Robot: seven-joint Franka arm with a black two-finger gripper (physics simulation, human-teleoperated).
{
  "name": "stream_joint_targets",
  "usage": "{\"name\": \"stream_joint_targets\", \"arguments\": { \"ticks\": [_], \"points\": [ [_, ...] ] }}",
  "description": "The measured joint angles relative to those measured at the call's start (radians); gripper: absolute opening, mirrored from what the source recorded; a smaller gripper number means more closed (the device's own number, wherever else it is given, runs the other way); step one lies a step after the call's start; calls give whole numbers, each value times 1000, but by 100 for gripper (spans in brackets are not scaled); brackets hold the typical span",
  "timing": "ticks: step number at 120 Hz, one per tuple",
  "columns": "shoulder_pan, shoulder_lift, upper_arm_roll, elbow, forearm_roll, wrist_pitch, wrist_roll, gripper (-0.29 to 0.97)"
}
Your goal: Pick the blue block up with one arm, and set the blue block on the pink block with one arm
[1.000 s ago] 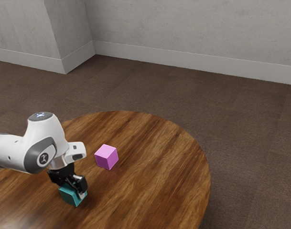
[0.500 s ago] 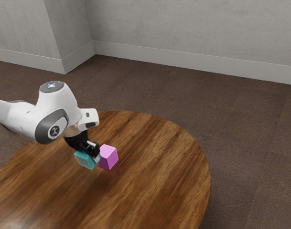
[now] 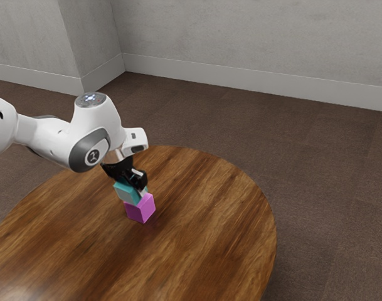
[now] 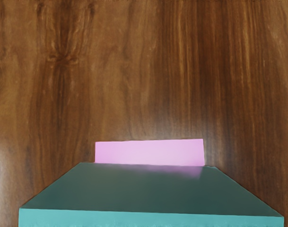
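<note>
In the exterior view the white Franka arm [image 3: 65, 141] reaches in from the exterior view's left over the round wooden table [image 3: 209, 244]. Its black gripper [image 3: 130, 184] points down, the fingers set narrowly and clamped on the two sides of the blue block [image 3: 125, 192], which looks teal. The block hangs right under the hand, level, and directly over the pink block [image 3: 141, 209], a little off toward the exterior view's left. Its underside meets the pink block's top edge, though whether they touch or are just apart I cannot tell. In the wrist view the blue block [image 4: 148, 194] lies just under the hand, with a strip of the pink block [image 4: 150, 152] showing past its far edge on the table [image 4: 144, 71].
</note>
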State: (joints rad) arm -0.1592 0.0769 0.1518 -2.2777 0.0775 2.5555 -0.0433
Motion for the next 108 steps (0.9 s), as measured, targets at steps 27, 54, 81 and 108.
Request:
{"name": "stream_joint_targets", "arguments": {
  "ticks": [27, 54, 81, 108],
  "points": [
    [-1, 11, -3, 11, -11, -3, 1, 44],
    [-5, -99, -33, 12, -9, -24, 12, 59],
    [-3, -205, -36, 304, -26, -307, 14, 65],
    [2, -208, -32, 361, -73, -581, 8, 67]
  ]
}}
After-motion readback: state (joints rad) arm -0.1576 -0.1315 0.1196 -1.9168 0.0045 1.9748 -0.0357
